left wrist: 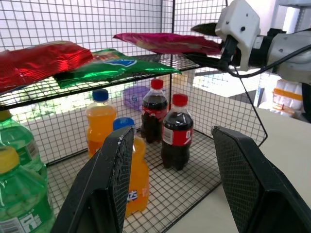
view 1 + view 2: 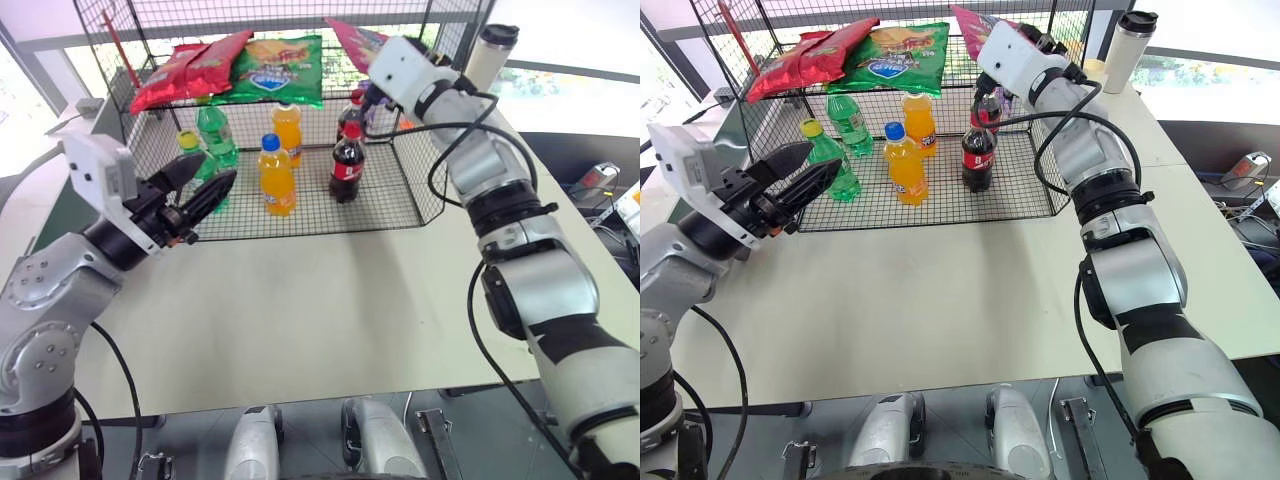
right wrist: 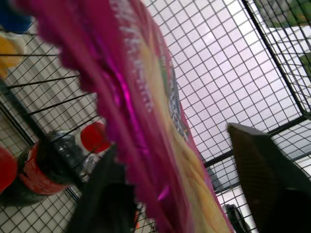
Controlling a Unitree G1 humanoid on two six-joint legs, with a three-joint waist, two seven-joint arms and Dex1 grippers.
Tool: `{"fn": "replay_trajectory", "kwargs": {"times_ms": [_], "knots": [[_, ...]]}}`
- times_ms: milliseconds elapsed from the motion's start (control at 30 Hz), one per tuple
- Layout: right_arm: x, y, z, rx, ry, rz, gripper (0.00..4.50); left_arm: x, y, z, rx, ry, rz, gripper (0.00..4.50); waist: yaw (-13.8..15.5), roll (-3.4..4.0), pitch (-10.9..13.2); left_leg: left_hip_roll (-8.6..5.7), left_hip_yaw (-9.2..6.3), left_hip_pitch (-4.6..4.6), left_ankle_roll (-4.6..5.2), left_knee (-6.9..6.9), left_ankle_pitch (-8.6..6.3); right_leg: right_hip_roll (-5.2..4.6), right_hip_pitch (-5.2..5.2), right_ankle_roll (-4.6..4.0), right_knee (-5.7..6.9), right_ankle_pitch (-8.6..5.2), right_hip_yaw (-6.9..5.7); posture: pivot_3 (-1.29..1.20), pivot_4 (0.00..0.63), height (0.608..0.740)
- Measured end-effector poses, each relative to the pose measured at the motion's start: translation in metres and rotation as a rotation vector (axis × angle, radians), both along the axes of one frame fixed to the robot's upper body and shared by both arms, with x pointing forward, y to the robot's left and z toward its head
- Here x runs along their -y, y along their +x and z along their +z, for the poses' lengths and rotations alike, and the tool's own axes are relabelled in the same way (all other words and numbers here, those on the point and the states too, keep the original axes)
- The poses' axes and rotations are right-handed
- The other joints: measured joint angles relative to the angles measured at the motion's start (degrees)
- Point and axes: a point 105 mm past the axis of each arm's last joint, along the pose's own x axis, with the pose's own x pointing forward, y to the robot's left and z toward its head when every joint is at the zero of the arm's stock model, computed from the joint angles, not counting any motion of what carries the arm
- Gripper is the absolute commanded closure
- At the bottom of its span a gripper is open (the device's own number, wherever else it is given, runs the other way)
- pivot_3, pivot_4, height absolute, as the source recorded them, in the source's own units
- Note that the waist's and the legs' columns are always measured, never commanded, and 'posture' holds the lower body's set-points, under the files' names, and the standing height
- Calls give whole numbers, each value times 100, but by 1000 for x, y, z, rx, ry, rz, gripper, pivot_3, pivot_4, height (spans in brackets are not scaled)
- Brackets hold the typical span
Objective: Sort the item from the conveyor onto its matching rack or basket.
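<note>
Table, pale, bears black rack; both tools, left and right, gape.

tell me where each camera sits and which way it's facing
Left eye view: on the head, looking forward and down at the rack; both arms show.
Right eye view: its stereo twin, same scene.
Left wrist view: along the open left gripper toward the bottles; the right gripper shows.
Right wrist view: along the right jaws, parted around the pink crisp bag.
Shared: the pink bag appears in all four views.
</note>
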Motion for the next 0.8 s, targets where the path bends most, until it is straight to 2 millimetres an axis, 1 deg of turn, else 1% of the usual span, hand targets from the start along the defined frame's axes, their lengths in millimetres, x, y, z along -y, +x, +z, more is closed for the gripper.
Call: {"fn": "replay_trajectory", "kwargs": {"times_ms": [33, 100, 167, 267, 300, 467, 600, 700, 800], "knots": [[1, 0, 3, -3, 15, 2, 41, -1, 1, 0, -2, -1, 2, 1852, 0, 0, 0, 0, 0, 0, 0, 0, 0, 0, 0, 0, 0, 0, 0, 0, 150, 740], [3, 0, 3, -36, 55, 24, 41, -1, 1, 0, 0, -2, 3, 1852, -19, -3, -2, 0, 0, 3, 0, -1, 0, 1, 2, 0, 0, 0, 0, 0, 150, 740], [1, -1, 0, -110, 127, 83, 41, -2, 2, 0, 2, -2, 8, 1852, -28, -2, -2, 3, 0, 4, 1, -4, 0, 5, 1, 0, 0, 0, 1, 0, 150, 740], [-7, -8, -3, -228, 243, 211, 41, -3, 3, -3, -4, 0, 15, 1852, -15, -2, -2, 8, -3, 4, 1, -5, 0, 12, 1, 1, 0, 1, 2, 0, 150, 740], [-10, -12, -7, -294, 285, 267, 41, -3, 4, -3, -6, 0, 18, 1852, -4, -2, -2, 8, -3, 3, 1, -6, 0, 13, 1, 1, 0, 1, 1, 0, 150, 740], [-11, -17, -17, -403, 323, 334, 41, -7, 7, -5, -8, -12, 35, 1852, 10, -1, -1, 7, -2, 2, 1, -3, -1, 12, 1, 0, -1, 0, 1, 0, 150, 740], [-15, -22, -26, -499, 385, 406, 41, -8, 8, -7, -7, -13, 41, 1852, 12, -1, -1, 7, -1, 0, 1, -4, -1, 12, 0, 0, -3, 0, 1, 0, 150, 740], [-23, -31, -18, -523, 420, 494, 41, -8, 9, -10, -17, -14, 43, 1852, 13, 0, -1, 7, -1, -3, 1, -6, -1, 12, -5, 0, -2, 0, 1, 0, 150, 740], [-23, -49, -5, -511, 440, 603, 41, -9, 8, -15, -33, -12, 47, 1852, 17, 0, -1, 7, -1, -3, 1, -9, -1, 12, -5, 0, -4, 0, 1, 0, 150, 740]]}}
